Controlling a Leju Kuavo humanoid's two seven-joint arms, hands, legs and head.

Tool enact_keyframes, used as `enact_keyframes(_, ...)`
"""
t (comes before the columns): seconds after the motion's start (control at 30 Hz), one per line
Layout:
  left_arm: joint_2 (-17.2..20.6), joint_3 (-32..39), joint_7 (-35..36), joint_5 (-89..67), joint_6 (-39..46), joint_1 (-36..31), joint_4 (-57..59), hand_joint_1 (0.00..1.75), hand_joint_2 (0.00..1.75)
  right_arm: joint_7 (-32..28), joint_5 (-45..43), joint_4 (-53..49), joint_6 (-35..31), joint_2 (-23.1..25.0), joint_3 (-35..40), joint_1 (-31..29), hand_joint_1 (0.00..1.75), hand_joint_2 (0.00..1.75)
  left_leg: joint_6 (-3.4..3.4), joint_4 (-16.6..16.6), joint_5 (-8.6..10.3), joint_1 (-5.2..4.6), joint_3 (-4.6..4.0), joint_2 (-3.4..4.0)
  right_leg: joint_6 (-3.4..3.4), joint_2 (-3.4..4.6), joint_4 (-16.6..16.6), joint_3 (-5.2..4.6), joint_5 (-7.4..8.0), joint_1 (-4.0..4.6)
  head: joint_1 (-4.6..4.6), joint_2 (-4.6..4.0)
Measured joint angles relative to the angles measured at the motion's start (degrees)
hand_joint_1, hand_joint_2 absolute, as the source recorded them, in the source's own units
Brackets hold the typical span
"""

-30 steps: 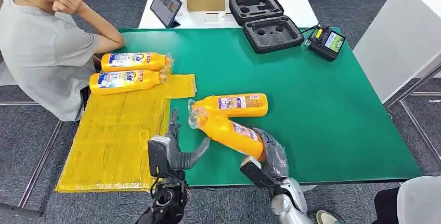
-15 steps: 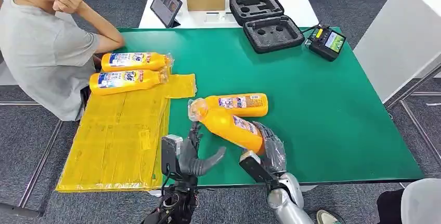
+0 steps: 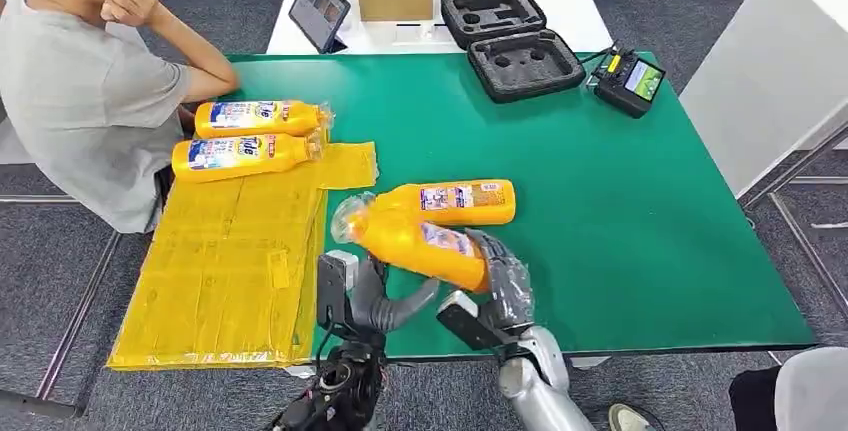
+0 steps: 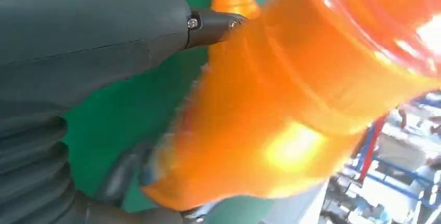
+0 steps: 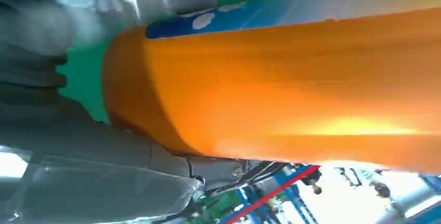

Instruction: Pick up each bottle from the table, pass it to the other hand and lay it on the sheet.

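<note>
The right hand [image 3: 497, 276] grips the base of an orange bottle [image 3: 415, 241] lifted over the green table [image 3: 620, 211], its cap toward the yellow sheet [image 3: 220, 261]. The left hand [image 3: 375, 296] sits just beside its neck, fingers spread, holding nothing. Another bottle [image 3: 455, 201] lies right behind; two bottles [image 3: 250, 136] rest at the sheet's far end beside a seated person [image 3: 80, 81]. A foam case [image 3: 510, 41] and controller [image 3: 627, 81] lie side by side

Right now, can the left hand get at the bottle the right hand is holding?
Probably yes: the left hand is open right beside the held bottle's neck, nothing between them, while the right hand grips its base.
</note>
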Motion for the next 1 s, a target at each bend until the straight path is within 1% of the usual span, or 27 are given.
enact_keyframes(0.17,0.0,0.2,-0.7,0.0,0.9,-0.7,0.5,0.00,1.75,0.0,1.2,0.5,-0.1,1.3,-0.5,0.0,1.75,1.75,0.00,0.0,0.01,0.00,0.00,0.00,0.00,-0.01,0.0,0.00,0.00,-0.01,0.00,0.00)
enact_keyframes(0.47,-0.1,0.2,-0.9,0.1,1.4,-1.1,0.9,0.00,1.75,0.0,1.8,0.8,-0.1,1.8,-1.0,-0.1,1.75,1.75,0.00,0.0,0.01,-0.02,-0.01,0.00,0.00,-0.01,0.0,0.00,0.00,-0.02,0.00,0.00)
enact_keyframes(0.53,-0.3,0.3,-1.2,0.7,2.2,-1.2,1.0,0.00,1.75,-0.2,3.1,0.9,-0.1,2.1,-1.5,-0.1,1.75,1.75,0.00,0.0,0.01,-0.02,-0.02,0.00,0.00,-0.01,0.0,0.00,0.00,-0.03,0.00,0.00)
enact_keyframes(0.57,-0.5,0.4,-1.2,1.4,2.4,-1.3,1.2,0.00,1.75,-0.3,4.7,0.9,-0.1,2.5,-2.0,-0.2,1.75,1.75,0.00,0.0,0.01,-0.02,-0.02,0.00,0.00,-0.01,0.0,0.00,0.00,-0.02,0.00,0.00)
enact_keyframes(0.6,-0.7,0.8,-0.1,3.4,1.7,-1.7,1.6,0.00,1.75,-1.2,9.4,0.9,-0.3,3.5,-4.4,-0.4,1.75,1.75,0.00,0.0,0.01,-0.02,-0.01,0.00,0.00,-0.01,0.0,-0.01,0.00,-0.02,0.00,0.00)
enact_keyframes(0.63,-1.1,0.9,2.9,6.1,0.1,-2.1,1.8,0.00,1.75,-3.0,14.6,0.7,-0.3,5.1,-8.8,-0.8,1.75,1.75,0.00,0.0,0.01,-0.01,-0.01,0.00,0.00,-0.01,0.0,0.00,0.00,-0.01,0.00,0.00)
enact_keyframes(0.67,-1.4,0.8,3.7,6.9,-0.1,-2.3,1.8,0.00,1.75,-3.3,16.2,0.4,-0.3,5.9,-10.7,-0.9,1.75,1.75,0.00,0.0,0.02,-0.01,-0.01,0.00,0.00,0.00,0.0,0.00,0.01,-0.01,0.00,0.00)
enact_keyframes(0.87,-2.0,0.9,4.9,11.2,-0.4,-3.6,2.2,0.00,1.75,-3.2,20.8,-0.7,-0.5,8.6,-13.4,-1.0,1.75,1.75,0.00,0.0,0.03,-0.01,-0.01,0.00,0.00,-0.01,0.0,-0.01,0.00,-0.01,0.00,0.00)
enact_keyframes(1.0,-2.1,1.1,5.1,12.3,-0.8,-4.0,2.2,0.00,1.75,-3.2,21.7,-1.5,-0.5,9.8,-13.6,-0.8,1.75,1.75,0.00,0.0,0.03,-0.01,-0.01,0.01,0.00,0.00,0.0,-0.02,0.00,-0.02,0.00,0.00)
